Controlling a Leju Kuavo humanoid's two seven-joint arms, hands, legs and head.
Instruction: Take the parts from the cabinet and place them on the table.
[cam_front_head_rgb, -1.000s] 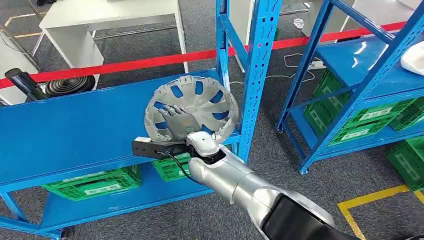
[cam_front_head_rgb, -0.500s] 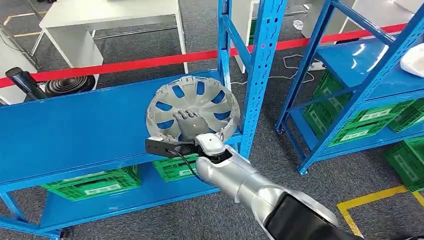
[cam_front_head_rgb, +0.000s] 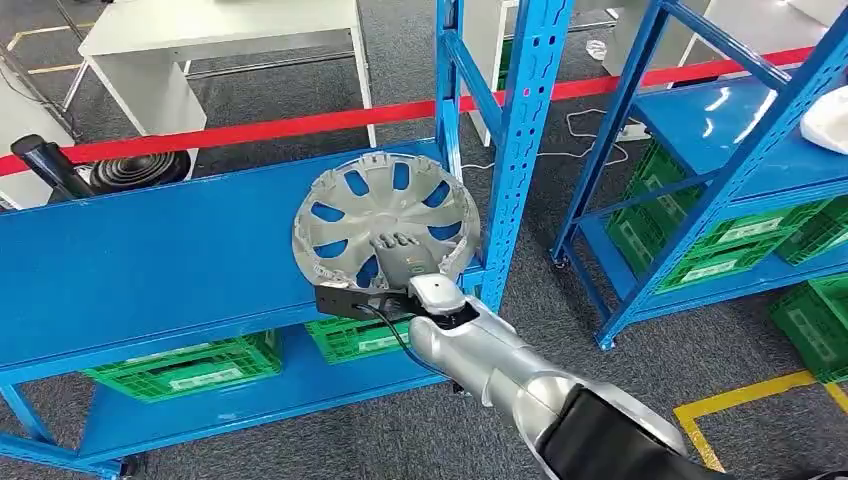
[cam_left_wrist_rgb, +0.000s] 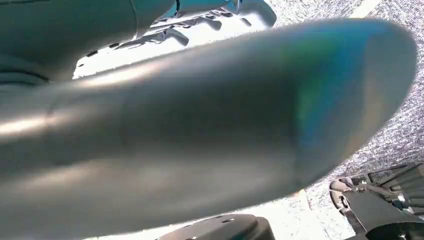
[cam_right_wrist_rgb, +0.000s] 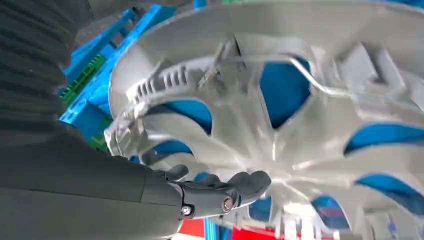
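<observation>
A silver hubcap (cam_front_head_rgb: 385, 215) with blue showing through its openings lies hollow side up on the blue cabinet shelf (cam_front_head_rgb: 150, 260), beside the upright post. My right hand (cam_front_head_rgb: 403, 258) rests inside the hubcap near its front rim, fingers curled. In the right wrist view the dark fingers (cam_right_wrist_rgb: 235, 187) curl against the hubcap's (cam_right_wrist_rgb: 300, 125) ribbed inner face; whether they clamp it is not plain. A blurred grey part of my left hand (cam_left_wrist_rgb: 200, 125) lies close to the left wrist camera, above grey carpet.
A blue upright post (cam_front_head_rgb: 522, 150) stands right of the hubcap. Green crates (cam_front_head_rgb: 185, 368) sit on the lower shelf. A black ribbed part (cam_front_head_rgb: 135, 170) lies behind the shelf, at the left. Red tape (cam_front_head_rgb: 250, 128) crosses behind. A second rack (cam_front_head_rgb: 740, 150) stands at the right, a white table (cam_front_head_rgb: 220, 35) behind.
My right hand has drawn back from the hubcap's left-middle to its front rim, and its fingers have gone from spread to curled. The hubcap has stayed in place.
</observation>
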